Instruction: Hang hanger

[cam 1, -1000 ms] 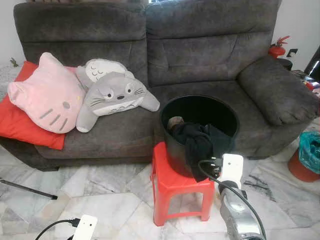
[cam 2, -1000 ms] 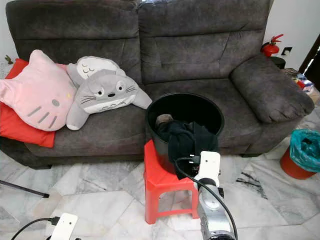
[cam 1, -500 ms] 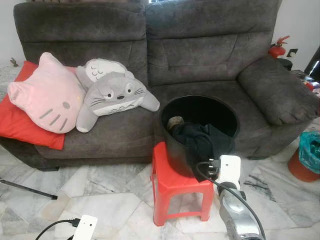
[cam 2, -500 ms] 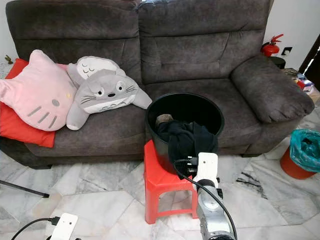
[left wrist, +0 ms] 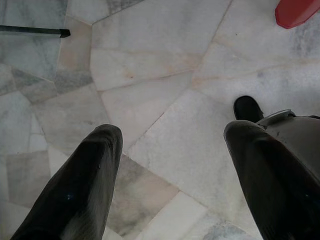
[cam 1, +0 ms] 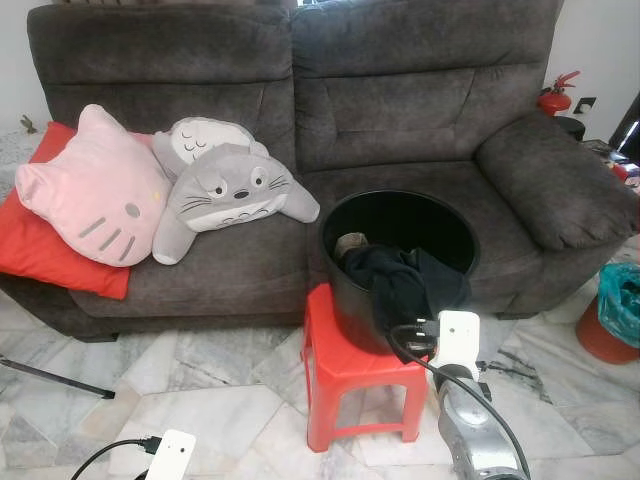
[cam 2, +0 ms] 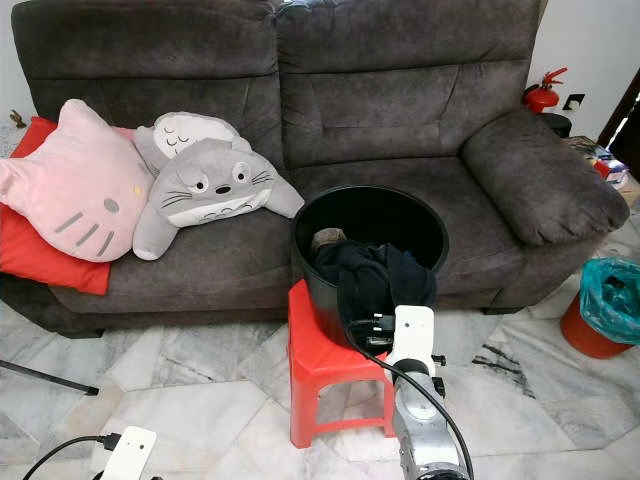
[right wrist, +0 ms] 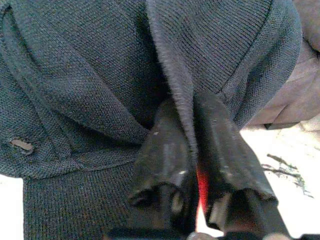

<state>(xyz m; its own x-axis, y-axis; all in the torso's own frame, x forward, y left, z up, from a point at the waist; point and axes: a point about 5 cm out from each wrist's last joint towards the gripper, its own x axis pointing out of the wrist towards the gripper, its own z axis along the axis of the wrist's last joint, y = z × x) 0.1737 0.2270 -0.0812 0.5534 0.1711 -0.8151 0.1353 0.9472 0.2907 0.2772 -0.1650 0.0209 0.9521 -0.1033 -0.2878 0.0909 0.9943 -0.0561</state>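
A dark knitted garment [cam 1: 400, 285] hangs over the front rim of a black bucket [cam 1: 328, 240], which stands on a red plastic stool [cam 1: 340, 365] in front of the sofa. My right arm [cam 1: 465, 425] reaches up to the garment's hanging part. In the right wrist view, my right gripper [right wrist: 192, 107] is shut on a fold of this garment [right wrist: 90, 75], with the cloth pinched between both fingers. My left gripper [left wrist: 170, 135] hangs low over the marble floor, open with nothing between its fingers. A pale item [cam 1: 350, 243] lies inside the bucket behind the garment.
A grey sofa [cam 1: 400, 110] stands behind the stool, with a pink cat cushion [cam 1: 95, 190], a grey plush [cam 1: 225, 190] and a red cushion [cam 1: 40, 250]. A red bin with a teal bag [cam 1: 615, 315] sits at right. A black rod [cam 1: 55, 378] lies on the floor at left.
My right wrist has barely moved, and the garment's hanging fold is drawn up shorter. The left arm has stayed put.
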